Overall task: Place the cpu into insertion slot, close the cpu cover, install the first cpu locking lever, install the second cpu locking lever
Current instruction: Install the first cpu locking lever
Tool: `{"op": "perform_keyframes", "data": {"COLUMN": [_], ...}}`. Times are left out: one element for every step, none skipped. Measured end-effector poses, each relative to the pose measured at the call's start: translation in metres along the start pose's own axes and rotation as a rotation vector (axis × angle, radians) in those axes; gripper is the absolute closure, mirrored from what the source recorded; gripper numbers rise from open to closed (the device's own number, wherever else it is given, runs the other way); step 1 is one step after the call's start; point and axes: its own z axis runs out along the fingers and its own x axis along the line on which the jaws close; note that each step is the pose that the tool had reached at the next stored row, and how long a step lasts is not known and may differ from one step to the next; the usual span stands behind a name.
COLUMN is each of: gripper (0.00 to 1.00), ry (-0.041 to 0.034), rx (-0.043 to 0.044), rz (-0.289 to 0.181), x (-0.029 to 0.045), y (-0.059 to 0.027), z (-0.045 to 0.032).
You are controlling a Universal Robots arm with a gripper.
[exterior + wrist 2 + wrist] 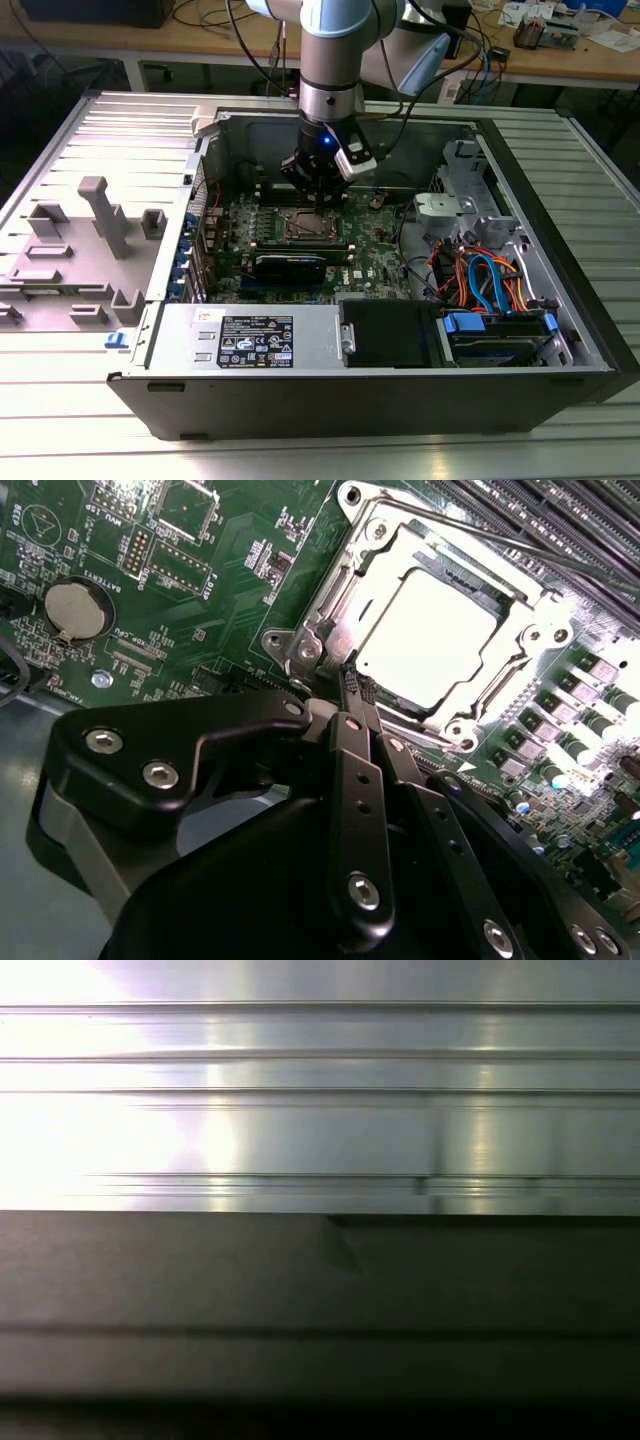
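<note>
In the second wrist view the cpu (430, 630) lies flat in the insertion slot (300, 650), its metal top glaring bright. The cpu cover (525, 665), a shiny frame plate, is down around it. A thin locking lever (480, 535) runs along the far side of the socket. My gripper (350, 680) has its black fingers (360, 780) shut together, the tips at the socket's near corner by the hinge bracket. I cannot tell whether they touch a lever. In the exterior view the gripper (318, 205) hangs straight down over the insertion slot (303, 228) inside the open computer case.
Long black memory slots (560, 520) flank the socket, and a coin battery (72, 610) sits on the green board. A black card (290, 265), power supply (250, 335) and cable bundle (480, 280) fill the case. A grey fixture (100, 215) stands on the ribbed table (320, 1110).
</note>
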Motion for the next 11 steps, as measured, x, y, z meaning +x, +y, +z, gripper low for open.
{"op": "perform_keyframes", "data": {"gripper": [0.89,0.89,0.89,0.89,0.89,0.89,0.89,0.89,0.89,0.89,0.89], "ry": [0.0000,0.0000,0.0000,0.0001,-0.0001,-0.0004,-0.0009,-0.0018,-0.0030,-0.0036,-0.0036], "rx": [0.0001,0.0000,0.0000,0.0001,-0.0001,-0.0007,-0.0014,-0.0031,-0.0049,-0.0059,-0.0061], "rz": [0.000,0.000,0.000,0.000,0.000,0.000,0.000,0.000,0.000,0.000,0.000], "x": [0.0000,0.0000,0.0001,0.0001,0.0000,-0.0001,-0.0003,-0.0006,-0.0010,-0.0012,-0.0013], "y": [-0.0001,-0.0001,-0.0002,-0.0002,-0.0001,0.0002,0.0004,0.0009,0.0015,0.0018,0.0018], "z": [-0.0001,-0.0001,-0.0003,-0.0008,-0.0015,-0.0020,-0.0027,-0.0032,-0.0036,-0.0043,-0.0052]}}
